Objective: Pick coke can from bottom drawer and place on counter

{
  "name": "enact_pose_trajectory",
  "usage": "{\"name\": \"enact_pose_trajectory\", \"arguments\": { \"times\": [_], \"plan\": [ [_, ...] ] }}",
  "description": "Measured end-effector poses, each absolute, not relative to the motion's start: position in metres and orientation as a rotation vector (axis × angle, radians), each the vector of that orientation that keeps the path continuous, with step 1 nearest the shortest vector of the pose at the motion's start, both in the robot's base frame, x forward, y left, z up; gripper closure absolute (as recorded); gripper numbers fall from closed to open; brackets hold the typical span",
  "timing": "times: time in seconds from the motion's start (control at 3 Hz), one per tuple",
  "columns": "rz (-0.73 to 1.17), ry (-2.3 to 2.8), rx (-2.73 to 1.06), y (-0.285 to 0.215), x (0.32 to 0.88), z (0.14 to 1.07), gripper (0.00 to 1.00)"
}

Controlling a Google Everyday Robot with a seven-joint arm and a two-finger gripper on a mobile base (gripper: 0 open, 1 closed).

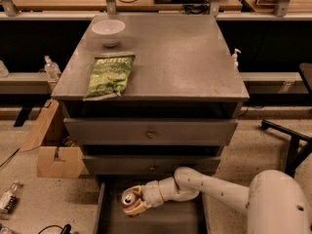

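Note:
The coke can (129, 198), red with a silver lid, is tilted with its lid toward the camera above the floor of the open bottom drawer (156, 223). My gripper (134, 202) is shut on the can at the end of the white arm (214, 189), which reaches in from the lower right. The can is held off the drawer floor, just below the drawer fronts. The grey counter (185, 57) spans the top of the cabinet.
A white bowl (108, 31) and a green crisp bag (109, 75) lie on the counter's left side. Two shut drawer fronts with knobs (150, 134) sit above the open drawer. Cardboard (58, 157) and a small bottle (9, 196) lie on the floor at left; a chair base (292, 140) stands at right.

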State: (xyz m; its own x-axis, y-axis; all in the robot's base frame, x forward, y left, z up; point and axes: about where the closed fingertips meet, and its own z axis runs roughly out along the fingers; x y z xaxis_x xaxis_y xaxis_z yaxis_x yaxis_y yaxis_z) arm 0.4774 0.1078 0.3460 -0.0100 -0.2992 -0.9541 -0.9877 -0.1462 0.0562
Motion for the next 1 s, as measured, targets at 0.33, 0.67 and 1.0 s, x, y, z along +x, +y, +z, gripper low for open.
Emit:
{"name": "enact_pose_trajectory", "arguments": {
  "times": [0.33,0.67,1.0],
  "plan": [
    [1.28,1.465,-1.456,0.078,0.442,0.458,1.0],
    [1.21,1.602,-1.327,0.019,0.447,0.568,1.0],
    [1.101,1.693,-1.192,-0.033,0.474,0.63,1.0]
  ]
}}
